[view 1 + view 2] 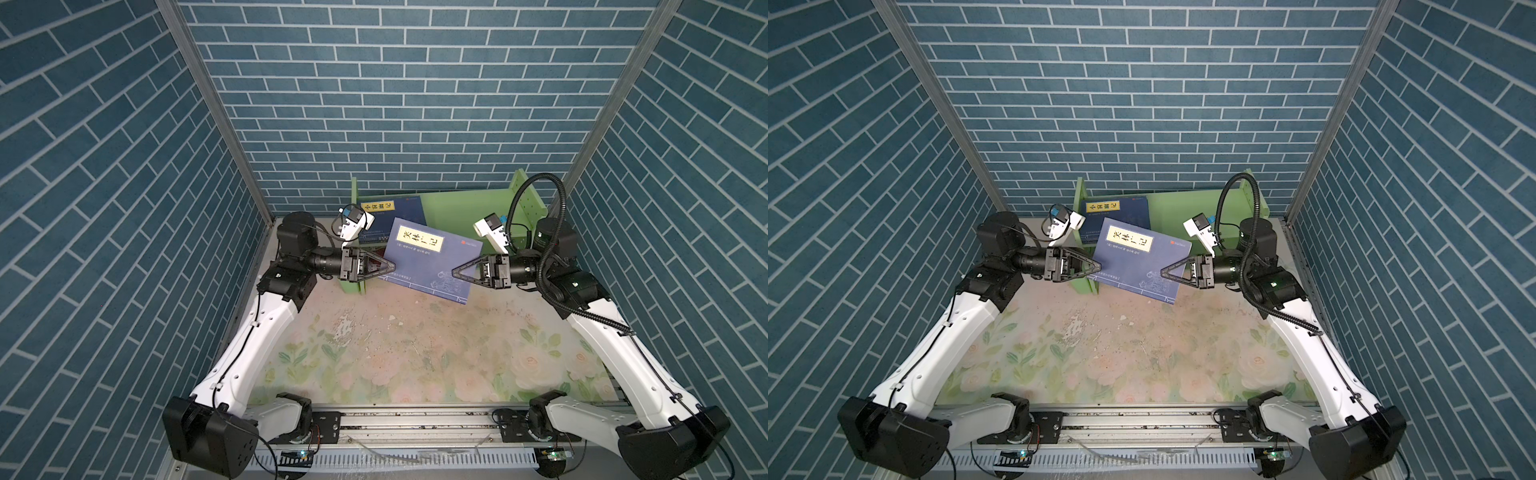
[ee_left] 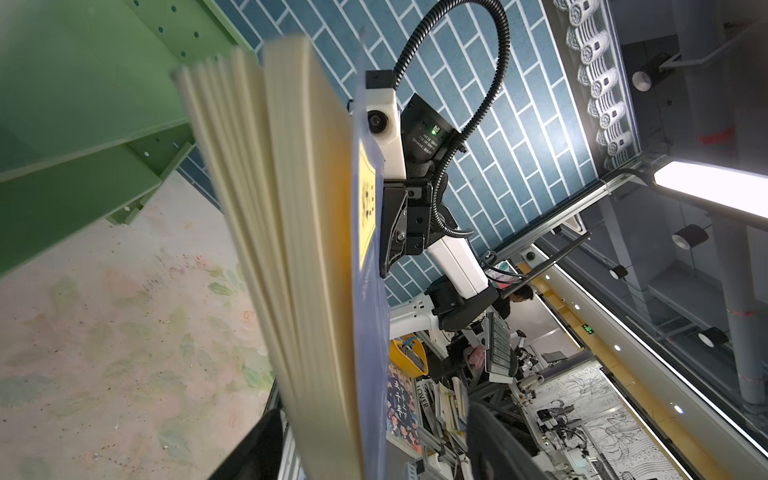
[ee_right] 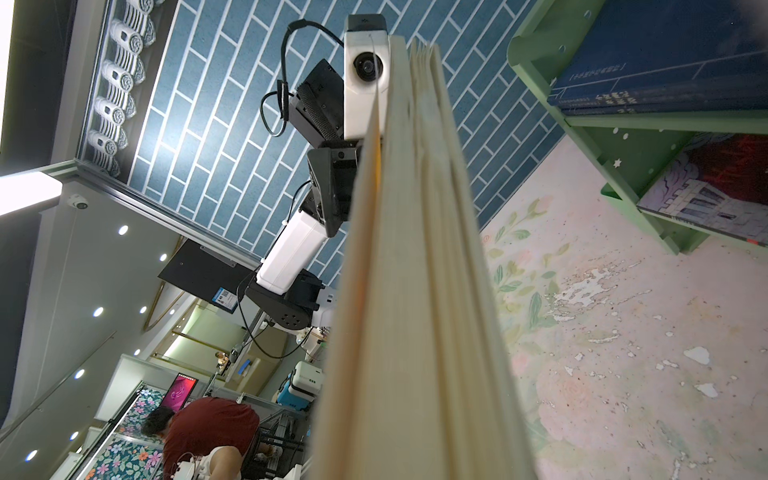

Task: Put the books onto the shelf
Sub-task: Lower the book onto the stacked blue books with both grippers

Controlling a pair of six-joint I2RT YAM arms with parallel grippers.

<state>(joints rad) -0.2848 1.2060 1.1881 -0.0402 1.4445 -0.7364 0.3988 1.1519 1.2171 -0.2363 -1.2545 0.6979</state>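
I have the blue book (image 1: pixel 430 268) in the air just in front of the shelf (image 1: pixel 465 208), which stands at 12 o'clock on the table (image 1: pixel 415 357). It is a thin, flat paperback with a matte dark blue cover. It has a cream-yellow title label (image 1: pixel 419 241) with black characters and pale line work along its near edge. The cover faces up. Its long axis runs roughly from 9 to 3 o'clock, the right end dropped a little toward 4. Both wrist views show its cream page edges (image 2: pixel 299 249), fanned slightly into separate leaves.

My right gripper (image 1: pixel 454 273) is pinched on the book's edge at the 4 o'clock end. My left gripper (image 1: pixel 390 270) sits at the 9 o'clock edge. In its wrist view the black fingers (image 2: pixel 494 444) stand apart on either side of the book, with a gap on the cover side.

The shelf is smooth light green board with rows of small holes in its side panels. A second blue book (image 1: pixel 395 212) lies flat on the upper tier toward 9 o'clock. A red-and-grey book (image 3: pixel 715 183) lies on the lower tier. The table's cover is a pale floral print, worn and flaking in patches.
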